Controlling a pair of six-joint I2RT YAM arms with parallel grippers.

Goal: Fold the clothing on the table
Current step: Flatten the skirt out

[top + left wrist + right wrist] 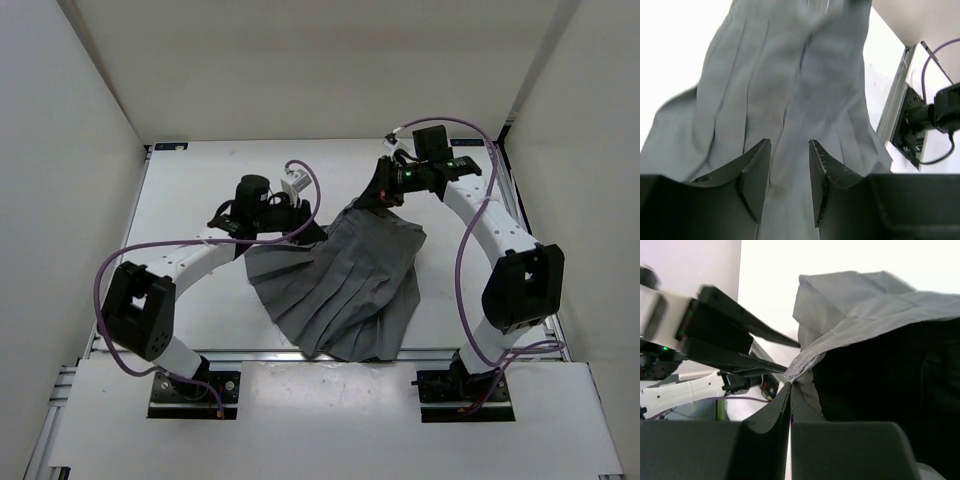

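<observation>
The clothing (345,285), a dark grey pleated skirt, fans out across the middle of the white table (190,200). My left gripper (300,228) stands open over the skirt's upper left edge; in the left wrist view its fingers (756,175) are apart with pleated cloth (790,100) lying flat below and between them, not pinched. My right gripper (385,195) is shut on the skirt's upper right corner. The right wrist view shows a bunched edge of the clothing (802,365) pinched at the tips of my right gripper (791,386), lifted, with the skirt hanging to the right.
Silver rails (330,355) run along the table's near edge, with both arm bases (195,390) on the near side of them. White walls (60,150) close in left, right and back. The left arm (715,335) reaches close to the right gripper.
</observation>
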